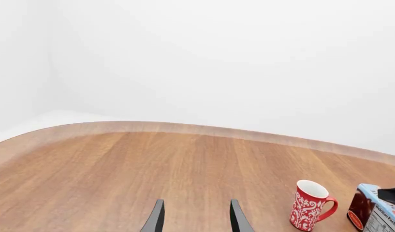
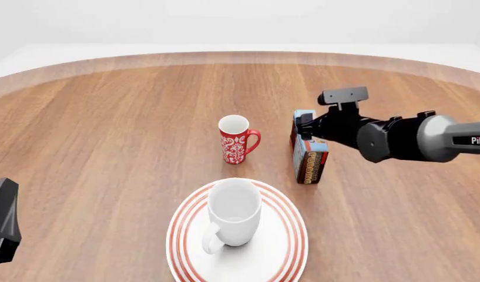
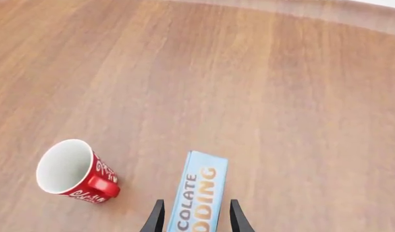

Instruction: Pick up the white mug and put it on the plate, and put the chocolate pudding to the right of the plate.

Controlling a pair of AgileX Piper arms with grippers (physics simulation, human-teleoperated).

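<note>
With the white mug (image 2: pixel 234 211) standing upright on the plate (image 2: pixel 291 247), its handle toward me, my left gripper (image 1: pixel 197 217) hangs low over bare worktop (image 2: pixel 106 135) with its fingers apart and nothing between them. My right gripper (image 3: pixel 197 216) is at the chocolate pudding (image 3: pixel 200 193): the box stands on edge between the two fingers, which straddle it closely, though I cannot tell whether they press it. The box sits just beyond the plate's right side, near the red mug (image 2: pixel 237 140), which stands beyond the plate.
</note>
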